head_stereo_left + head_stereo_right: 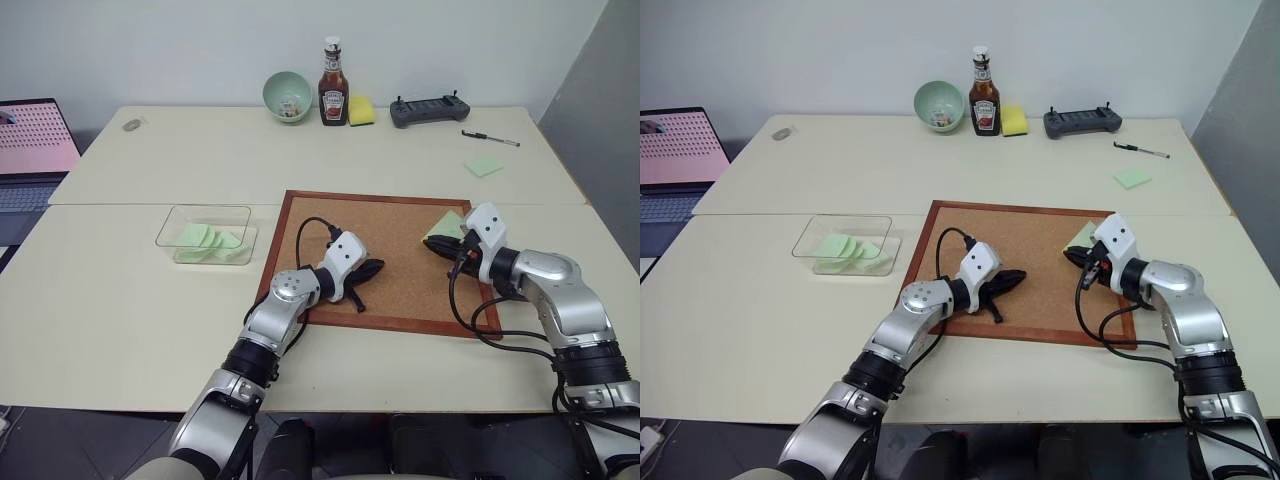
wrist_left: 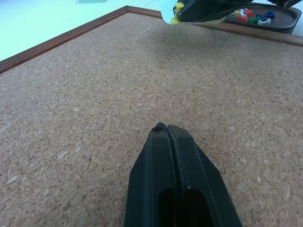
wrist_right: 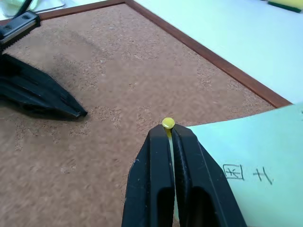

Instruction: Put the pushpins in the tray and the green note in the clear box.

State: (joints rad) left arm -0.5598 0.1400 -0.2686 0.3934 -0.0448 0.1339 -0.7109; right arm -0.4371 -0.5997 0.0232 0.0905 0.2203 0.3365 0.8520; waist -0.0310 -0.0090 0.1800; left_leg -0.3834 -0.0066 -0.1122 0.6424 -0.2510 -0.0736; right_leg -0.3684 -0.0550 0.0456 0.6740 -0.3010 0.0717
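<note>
The right pincer (image 3: 169, 135) is closed on a yellow-headed pushpin (image 3: 168, 123), whose head sticks out just past the black fingertips; the right wrist view makes this plain, while from the head views the pin is too small to tell. Held with it in the pincer is the green note (image 3: 255, 142), raised above the cork board (image 1: 400, 250), with dark handwriting on its face that the head views do not resolve. In the left eye view the note (image 1: 447, 225) appears near the board's 2 o'clock corner, its near edge hidden behind the right pincer.

The left pincer (image 2: 166, 130) is closed on nothing, fingers pressed together over bare cork near the board's middle, toward 7 o'clock. Its wrist view shows something the head views hide: a dark tray (image 2: 279, 21) behind the right pincer, with red, green, blue and white pushpins in it.

On the desk (image 1: 120, 300), at 9 o'clock of the board, stands the clear box (image 1: 207, 235) with several green notes inside. Another green note (image 1: 484, 166) lies at 1 o'clock of the board, near a pen (image 1: 490, 138). Along the far edge at 12 o'clock stand a pale green bowl (image 1: 287, 95), a ketchup bottle (image 1: 333, 85), a yellow sponge (image 1: 361, 110) and a dark controller (image 1: 430, 110). A laptop (image 1: 35, 150) sits at the far left.
</note>
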